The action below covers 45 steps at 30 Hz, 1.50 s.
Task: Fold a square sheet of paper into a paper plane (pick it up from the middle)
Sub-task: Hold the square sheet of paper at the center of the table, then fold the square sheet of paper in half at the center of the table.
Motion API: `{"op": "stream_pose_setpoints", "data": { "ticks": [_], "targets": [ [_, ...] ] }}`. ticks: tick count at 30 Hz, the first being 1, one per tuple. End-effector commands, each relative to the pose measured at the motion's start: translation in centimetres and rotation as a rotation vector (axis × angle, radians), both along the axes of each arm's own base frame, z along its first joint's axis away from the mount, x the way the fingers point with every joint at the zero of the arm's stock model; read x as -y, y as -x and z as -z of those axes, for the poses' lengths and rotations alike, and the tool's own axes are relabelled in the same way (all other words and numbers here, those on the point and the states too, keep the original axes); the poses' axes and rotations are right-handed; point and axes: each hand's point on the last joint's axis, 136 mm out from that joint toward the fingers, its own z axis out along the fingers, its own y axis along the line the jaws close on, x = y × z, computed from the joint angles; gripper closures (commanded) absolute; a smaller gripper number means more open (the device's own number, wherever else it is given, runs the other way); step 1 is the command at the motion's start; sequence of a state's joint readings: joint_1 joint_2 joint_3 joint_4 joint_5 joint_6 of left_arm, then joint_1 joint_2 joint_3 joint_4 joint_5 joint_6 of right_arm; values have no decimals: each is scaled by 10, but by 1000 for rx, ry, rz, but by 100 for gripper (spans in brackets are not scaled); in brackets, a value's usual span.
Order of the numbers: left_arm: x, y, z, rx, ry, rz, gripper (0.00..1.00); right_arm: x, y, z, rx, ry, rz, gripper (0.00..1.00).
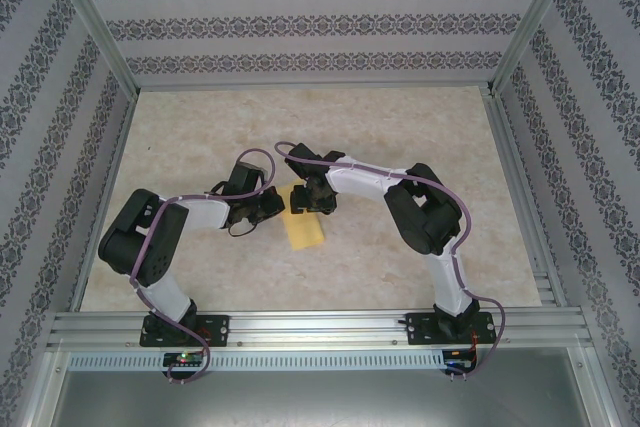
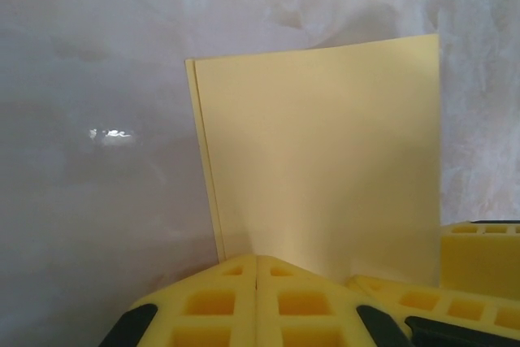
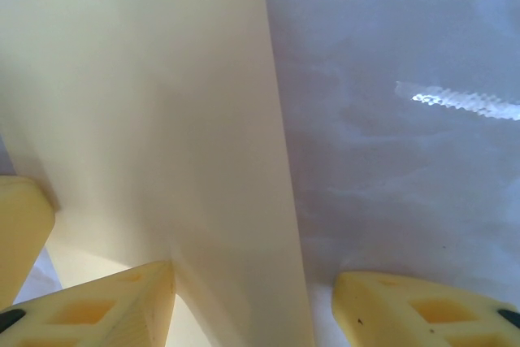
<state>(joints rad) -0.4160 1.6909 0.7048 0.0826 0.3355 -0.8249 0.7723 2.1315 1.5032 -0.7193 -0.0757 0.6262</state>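
Observation:
The square sheet of paper (image 1: 308, 231) is yellow and lies folded in half as a rectangle in mid-table. Its two layers show along one edge in the left wrist view, paper (image 2: 325, 160). My left gripper (image 1: 274, 204) is at the paper's long left side; its jaws (image 2: 257, 261) are pressed together on the paper's edge. My right gripper (image 1: 312, 201) is open, with one yellow finger over the flat paper (image 3: 162, 119) and the other just past its right edge, gripper (image 3: 252, 280). One right finger (image 2: 479, 259) shows beside the left one.
The beige mottled tabletop (image 1: 420, 137) stretches around the paper. Patterned walls and aluminium rails (image 1: 320, 325) enclose it on every side. Both arms bend inward over the table's middle, the cables looping above them.

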Motion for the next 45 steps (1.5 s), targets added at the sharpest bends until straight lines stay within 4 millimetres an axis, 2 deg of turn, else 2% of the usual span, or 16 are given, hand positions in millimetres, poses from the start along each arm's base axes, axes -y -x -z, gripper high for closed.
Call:
{"op": "stream_pose_setpoints", "data": {
  "ticks": [1,4,8,12,16,19,21,22,24,26,29,36,40,45],
  "targets": [
    [-4,7,11,-50,-58,-12,97,29,24,83,-115,116,-17,41],
    [-11,15,19,-85,-97,-9,97,18,18,61,-88,55,-13,41],
    [-17,24,28,-120,-140,-1,97,6,1,18,-24,-55,3,40],
    [-20,29,36,-143,-157,8,97,9,-18,-28,62,-137,28,33],
    [-19,29,39,-153,-159,10,98,17,-30,-58,130,-184,35,31],
    [-19,29,40,-160,-164,12,98,11,-33,-72,151,-252,7,35],
    [-20,29,41,-166,-169,10,98,-1,-31,-80,150,-319,-35,44],
    [-20,30,42,-169,-172,11,98,-7,-29,-81,137,-354,-54,50],
    [-21,31,43,-176,-176,7,99,-23,-23,-82,96,-428,-96,66],
    [-22,31,44,-179,-183,6,99,-34,-19,-79,71,-463,-118,78],
    [-23,31,44,-183,-189,3,100,-42,-16,-71,38,-483,-135,86],
    [-26,35,47,-215,-214,1,100,-47,-8,-46,-39,-466,-166,91],
    [-28,38,51,-233,-227,-3,100,-34,-4,-25,-66,-392,-156,91],
    [-33,43,56,-262,-253,-14,100,-21,-3,-11,-76,-353,-140,91]
  ]
}}
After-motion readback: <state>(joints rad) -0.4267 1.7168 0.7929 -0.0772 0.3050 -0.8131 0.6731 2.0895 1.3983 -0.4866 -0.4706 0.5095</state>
